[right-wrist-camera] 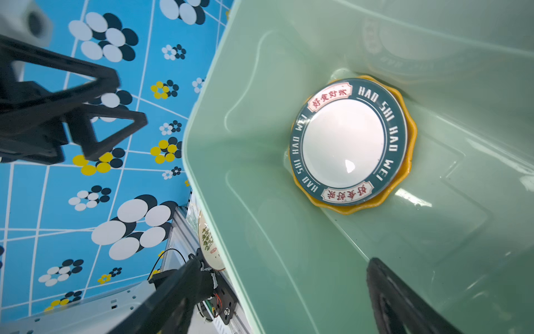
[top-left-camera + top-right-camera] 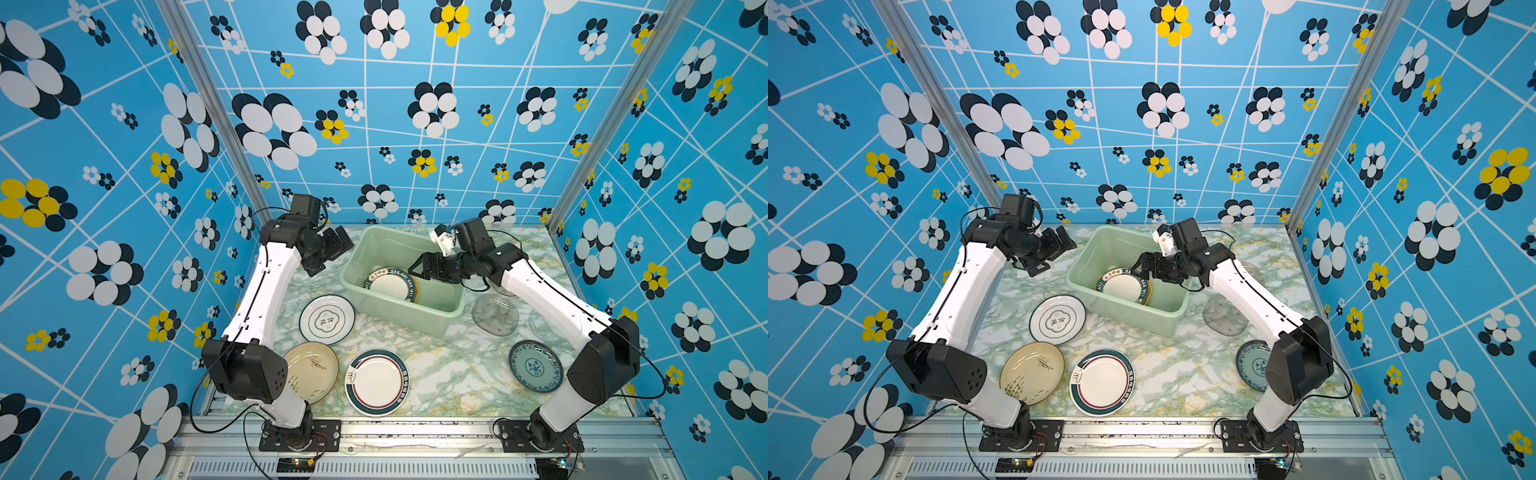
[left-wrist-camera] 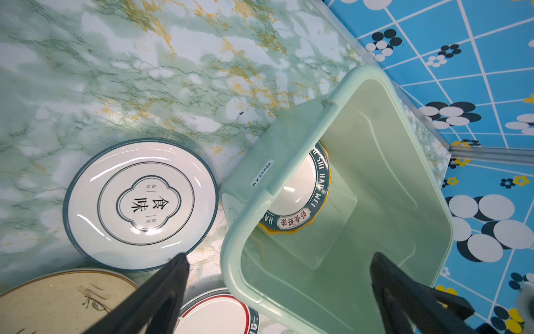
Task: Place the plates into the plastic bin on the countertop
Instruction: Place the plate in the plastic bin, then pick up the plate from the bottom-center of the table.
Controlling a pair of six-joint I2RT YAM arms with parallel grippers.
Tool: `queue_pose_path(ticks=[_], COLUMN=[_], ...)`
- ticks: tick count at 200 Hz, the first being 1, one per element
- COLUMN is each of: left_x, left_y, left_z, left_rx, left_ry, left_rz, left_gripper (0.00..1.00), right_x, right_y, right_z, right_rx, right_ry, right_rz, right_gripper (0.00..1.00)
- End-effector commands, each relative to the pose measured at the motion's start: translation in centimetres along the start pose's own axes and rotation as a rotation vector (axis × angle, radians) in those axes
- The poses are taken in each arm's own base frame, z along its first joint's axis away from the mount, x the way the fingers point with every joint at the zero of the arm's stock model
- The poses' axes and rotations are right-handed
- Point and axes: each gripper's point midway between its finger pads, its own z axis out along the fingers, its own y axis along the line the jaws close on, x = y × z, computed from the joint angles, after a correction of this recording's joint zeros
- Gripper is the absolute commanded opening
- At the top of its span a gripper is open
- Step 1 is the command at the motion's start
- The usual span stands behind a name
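The mint-green plastic bin [image 2: 432,322] stands at the back of the countertop [image 2: 453,370]. Inside it a white dark-rimmed lettered plate [image 1: 344,144] lies on a yellow scalloped plate [image 1: 411,136]. On the countertop lie a white plate with characters [image 2: 327,320], a cream plate [image 2: 311,370], a red-ringed white plate [image 2: 377,382], a blue-white patterned plate [image 2: 536,365] and a clear glass plate [image 2: 495,313]. My right gripper [image 2: 417,268] hangs open and empty over the bin's inside. My left gripper [image 2: 343,241] is open and empty, beside the bin's left rim.
A second clear glass plate [image 2: 548,328] is partly hidden under the right arm. Patterned blue walls close in the back and both sides. An aluminium frame [image 2: 415,428] runs along the front edge by the arm bases.
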Motion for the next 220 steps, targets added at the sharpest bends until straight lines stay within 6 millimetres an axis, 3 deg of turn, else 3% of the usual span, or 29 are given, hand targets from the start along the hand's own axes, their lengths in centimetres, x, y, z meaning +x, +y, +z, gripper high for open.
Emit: queue_pose_path(ticks=[1,32,77,82,110,140,167,201,220], left_x=[1.2,3.5,8.7,9.1,11.8,13.6,15.3,17.5,18.6], left_y=[-0.4,-1.3,2.0,2.6,4.6,5.3,6.2,7.9,8.3], left_z=[-1.3,-3.0,-4.5,-4.8,-5.6,-6.0,-5.5,-5.2,-5.2], left_rx=[0.054,0.152,0.074,0.057,0.019,0.036,0.021,-0.018,-0.015], left_ry=[-0.052,-0.073,0.049,0.060,0.118,0.161,0.228,0.288,0.313], left_rz=[0.104,0.137,0.197,0.198,0.218,0.201,0.206,0.207,0.199], left_gripper=[0.99,0.99,0.99,0.99,0.99,0.99,0.99,0.99,0.99], right_x=[0.2,4.7,11.2,12.7,16.3,17.4,18.8,21.4,21.6], right_y=[3.8,8.3,11.9,11.4,11.0,9.2,5.9,3.3,2.5], right_z=[-2.1,-4.5,-3.6,-2.7,-0.6,0.0,0.4,1.8,2.3], right_rx=[-0.019,0.009,0.012,0.035,0.050,0.048,0.077,0.073,0.072], right_ry=[-0.010,0.114,0.150,0.168,0.139,0.041,-0.034,-0.042,-0.044], right_rz=[-0.100,-0.220,-0.112,-0.085,0.093,0.281,0.428,0.532,0.548], right_gripper=[0.90,0.89,0.86,0.86,0.84,0.84,0.86,0.87,0.87])
